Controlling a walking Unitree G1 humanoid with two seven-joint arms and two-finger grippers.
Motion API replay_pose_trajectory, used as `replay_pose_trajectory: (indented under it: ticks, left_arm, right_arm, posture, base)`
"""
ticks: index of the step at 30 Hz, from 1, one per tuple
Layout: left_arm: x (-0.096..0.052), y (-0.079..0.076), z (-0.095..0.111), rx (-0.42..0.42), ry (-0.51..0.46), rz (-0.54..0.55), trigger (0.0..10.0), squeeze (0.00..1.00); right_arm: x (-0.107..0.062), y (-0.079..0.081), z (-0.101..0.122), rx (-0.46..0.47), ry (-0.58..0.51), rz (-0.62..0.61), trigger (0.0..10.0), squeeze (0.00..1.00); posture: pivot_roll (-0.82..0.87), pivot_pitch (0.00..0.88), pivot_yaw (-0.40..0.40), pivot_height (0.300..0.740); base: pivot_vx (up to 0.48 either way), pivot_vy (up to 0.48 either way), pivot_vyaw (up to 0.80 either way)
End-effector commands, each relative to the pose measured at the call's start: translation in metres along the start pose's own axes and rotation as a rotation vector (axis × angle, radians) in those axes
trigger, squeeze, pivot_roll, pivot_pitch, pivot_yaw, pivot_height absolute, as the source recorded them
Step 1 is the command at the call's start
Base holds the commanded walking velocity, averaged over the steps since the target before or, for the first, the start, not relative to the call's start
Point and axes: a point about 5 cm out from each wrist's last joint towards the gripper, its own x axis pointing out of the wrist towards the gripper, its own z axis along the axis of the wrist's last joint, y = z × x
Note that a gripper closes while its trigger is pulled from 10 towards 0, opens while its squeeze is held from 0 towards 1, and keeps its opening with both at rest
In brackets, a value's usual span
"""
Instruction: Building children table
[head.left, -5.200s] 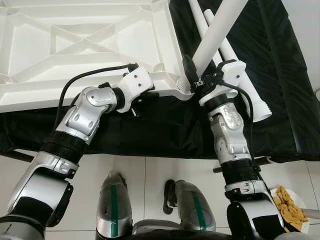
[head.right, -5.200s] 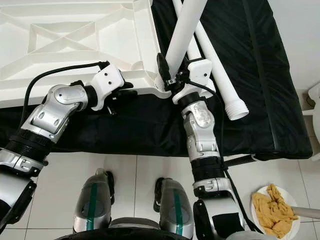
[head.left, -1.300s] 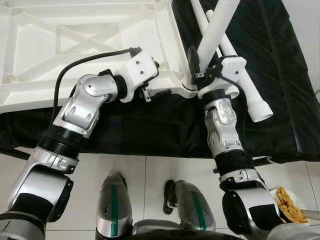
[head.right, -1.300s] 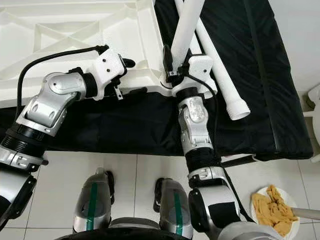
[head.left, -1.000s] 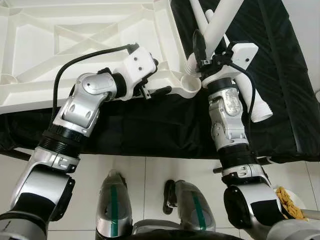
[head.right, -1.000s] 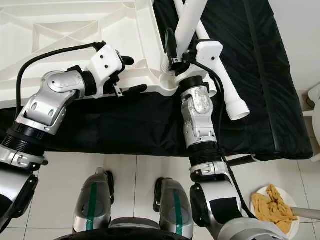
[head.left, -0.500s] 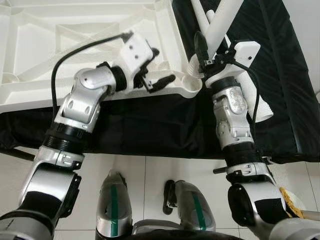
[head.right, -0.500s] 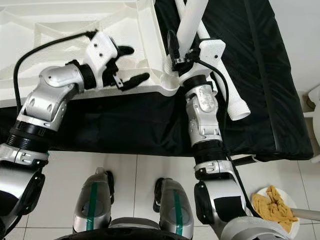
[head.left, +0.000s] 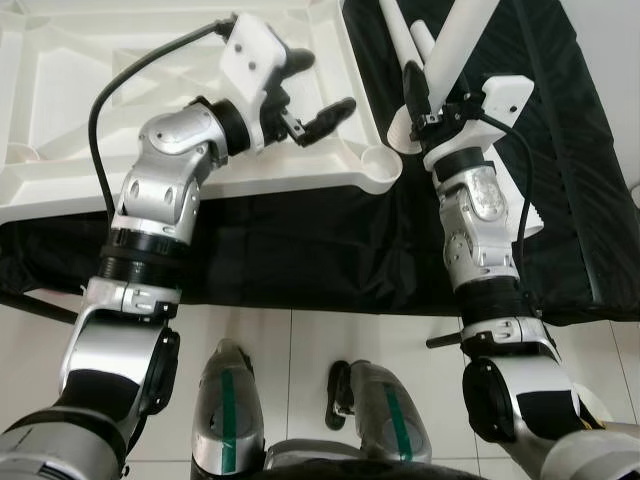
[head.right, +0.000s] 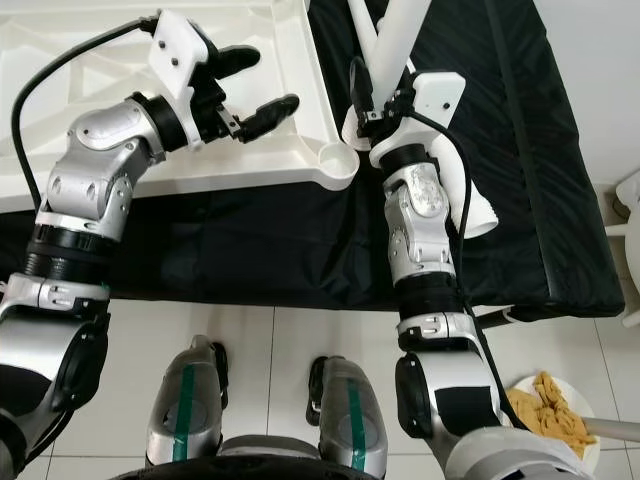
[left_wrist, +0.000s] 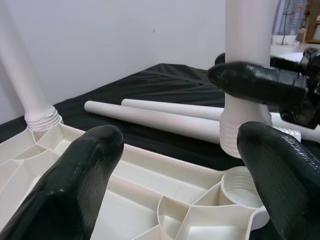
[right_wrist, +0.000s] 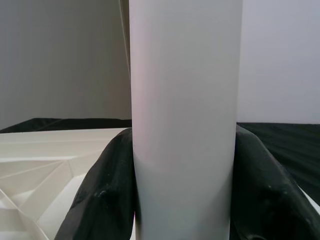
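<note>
Two jaws: right (head.left: 418, 100) clamps leg (head.left: 455, 45); left (head.left: 312, 88) spread wide.

The white tabletop (head.left: 60, 160) — upside down on the black cloth (head.left: 300, 260) — runs off the frame at nine and twelve o'clock, so its far corners are cut away. The upright leg (head.right: 395, 45) in the right pincer (head.right: 365, 95) leaves the picture at twelve o'clock, its top unseen; its threaded foot is partly hidden behind the wrist. The loose legs (left_wrist: 165, 117) pass behind it. At five o'clock a plate (head.right: 560, 425) is cropped — its yellow contents too small to name.
</note>
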Motion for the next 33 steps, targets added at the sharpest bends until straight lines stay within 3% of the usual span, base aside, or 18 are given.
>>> replay_pose_trajectory:
  ticks: [1,5,13,15,23,24,29,30,31,32,33]
  left_arm:
    - [0.0,0.015,-0.003,-0.017,0.009,0.277,10.0,0.0]
    - [0.004,0.02,-0.001,-0.067,-0.001,0.295,10.0,0.0]
    - [0.005,0.031,0.003,-0.136,0.018,0.459,10.0,0.0]
    - [0.002,0.031,0.008,-0.068,-0.015,0.486,10.0,0.0]
    - [0.006,0.018,0.014,-0.156,-0.071,0.299,10.0,0.0]
    - [0.006,0.015,0.016,-0.17,-0.08,0.266,10.0,1.0]
    - [0.009,0.005,0.017,-0.192,-0.074,0.172,10.0,1.0]
    - [0.011,-0.001,0.021,-0.167,-0.093,0.121,10.0,0.19]
    - [0.011,-0.001,0.021,-0.167,-0.093,0.121,10.0,0.19]
    - [0.012,-0.009,0.026,-0.15,-0.116,0.057,10.0,0.0]
    - [0.012,-0.009,0.026,-0.15,-0.116,0.057,10.0,0.0]
  right_arm:
    - [0.002,-0.005,0.003,-0.005,-0.004,-0.001,10.0,0.0]
    - [0.004,-0.005,0.005,-0.014,-0.009,0.004,10.0,0.0]
    - [0.001,-0.002,-0.001,-0.099,0.053,0.028,10.0,0.0]
    - [-0.001,-0.002,-0.003,-0.099,0.067,0.028,10.0,0.0]
    - [-0.003,-0.003,-0.006,-0.1,0.086,0.067,10.0,0.0]
    - [-0.003,-0.004,-0.006,-0.1,0.085,0.078,10.0,0.0]
    - [-0.002,-0.005,-0.004,-0.094,0.084,0.122,10.0,0.0]
    - [-0.002,-0.004,-0.003,-0.092,0.088,0.147,10.0,0.0]
    - [-0.002,-0.004,-0.003,-0.092,0.088,0.147,10.0,0.0]
    - [-0.003,-0.003,-0.003,-0.089,0.096,0.182,10.0,0.0]
    - [-0.003,-0.003,-0.003,-0.089,0.096,0.182,10.0,0.0]
  posture:
    - [0.09,0.017,-0.079,0.74]
    - [0.08,0.023,-0.068,0.74]
    - [0.07,0.035,-0.041,0.74]
    - [0.07,0.035,-0.041,0.74]
    - [0.08,0.041,-0.056,0.74]
    - [0.08,0.041,-0.056,0.74]
    - [0.09,0.039,-0.068,0.74]
    - [0.09,0.039,-0.069,0.74]
    - [0.09,0.039,-0.069,0.74]
    - [0.1,0.04,-0.073,0.74]
    - [0.1,0.04,-0.073,0.74]
  base:
    - [0.0,0.0,0.0]
    - [0.0,0.0,0.0]
    - [0.0,0.0,0.0]
    - [0.0,0.0,0.0]
    - [0.0,0.0,0.0]
    - [0.0,0.0,0.0]
    - [0.0,0.0,0.0]
    - [0.0,0.0,0.0]
    - [0.0,0.0,0.0]
    - [0.0,0.0,0.0]
    - [0.0,0.0,0.0]
